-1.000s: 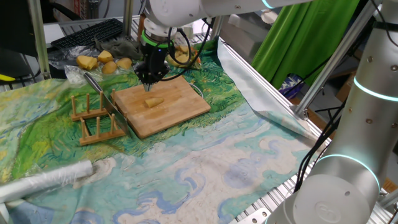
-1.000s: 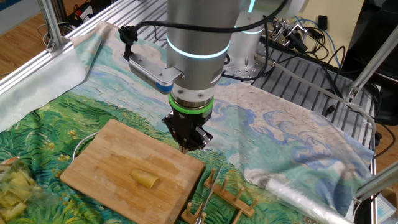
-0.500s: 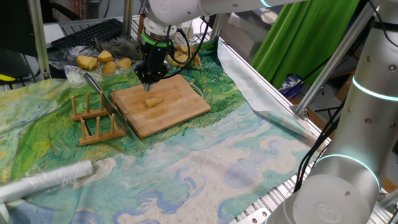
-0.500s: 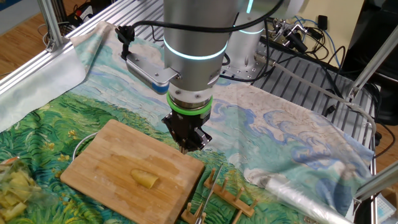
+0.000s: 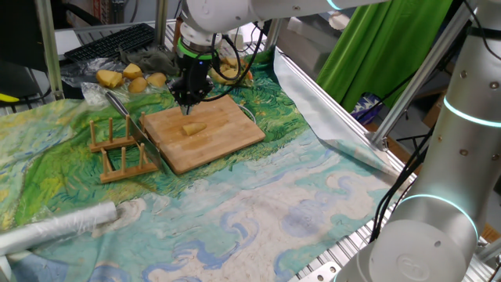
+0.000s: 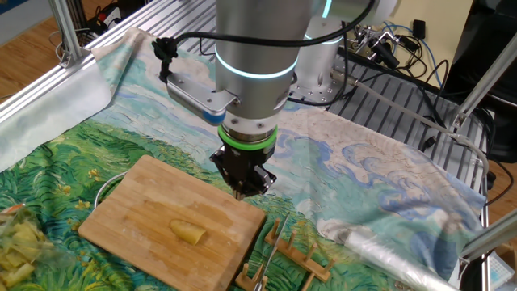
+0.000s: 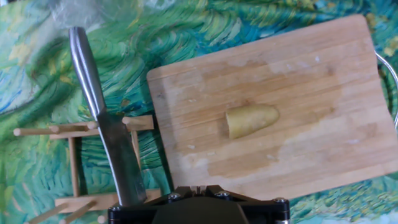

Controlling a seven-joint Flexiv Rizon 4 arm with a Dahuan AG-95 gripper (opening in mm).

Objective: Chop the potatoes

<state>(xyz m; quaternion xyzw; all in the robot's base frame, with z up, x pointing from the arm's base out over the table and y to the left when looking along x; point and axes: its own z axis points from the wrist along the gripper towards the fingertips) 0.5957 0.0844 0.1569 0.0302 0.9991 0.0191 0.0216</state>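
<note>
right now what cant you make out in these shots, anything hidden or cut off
- Knife: its lower end runs behind the gripper housing at the bottom edge of the hand view.
- Gripper: its fingertips do not show in the hand view.
- Cutting board: its right end is cut by the hand view's edge.
- Whole potatoes: small in one fixed view, count unclear.
- Potato wedge: too small there to see its cut face.

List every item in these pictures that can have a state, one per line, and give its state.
Small pale-yellow peeled potato wedge: cut, with a flat end, lying alone on the board.
Rectangular wooden chopping board: flat on the cloth.
Steel-handled knife: resting in the rack, not held.
Slotted wooden rack: beside the board, holding the knife.
Black two-finger claw: shut, empty, pointing down above the board.
</note>
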